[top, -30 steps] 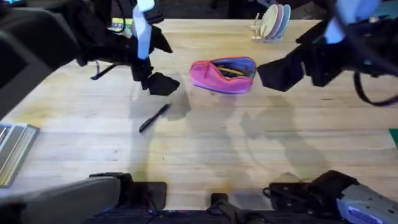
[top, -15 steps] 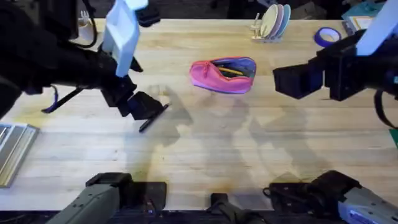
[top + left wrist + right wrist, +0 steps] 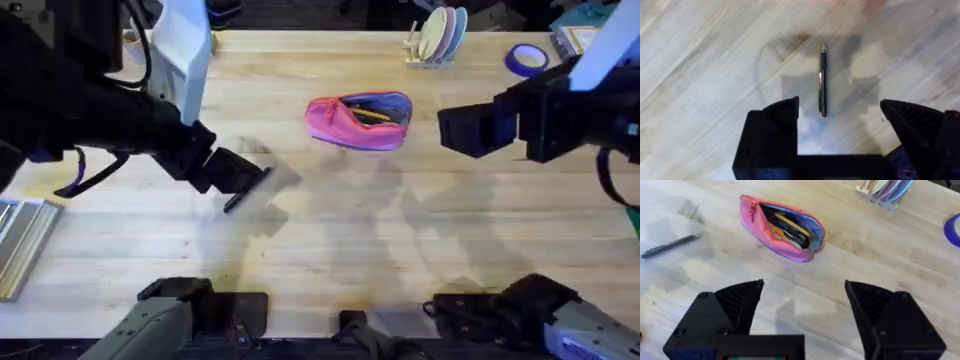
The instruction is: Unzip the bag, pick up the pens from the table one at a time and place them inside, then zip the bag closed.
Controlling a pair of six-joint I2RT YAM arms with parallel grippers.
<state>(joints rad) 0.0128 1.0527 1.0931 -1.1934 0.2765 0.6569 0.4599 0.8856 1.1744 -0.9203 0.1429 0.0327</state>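
On the table (image 3: 330, 230), to the left of the bag (image 3: 360, 121) and well apart from it, lies the last loose pen (image 3: 822, 80), a slim black stick flat on the pale planks. Seen from the left wrist, its long axis runs straight away from the left gripper (image 3: 840, 112), and its near end sits between the two black fingertips, closer to one finger than the other. The fingers stand wide apart and touch nothing. From overhead both ends of the pen show, poking out from under the left gripper (image 3: 235, 172), so that gripper is directly over it.

The coming move likely turns on this alignment. Since the pen points along the gap rather than across it, a straight drop would bring the fingers down on either side of the barrel, and closing them would pinch it across its thin width. A small sideways shift to centre it seems wise.

The bag lies unzipped farther back, mouth open, with dark and yellow pens already inside against its blue lining. The right gripper (image 3: 805, 297) hangs right of the bag, fingers spread and empty, pointing at it. The left arm is far nearer the pen and looks the one to take it.
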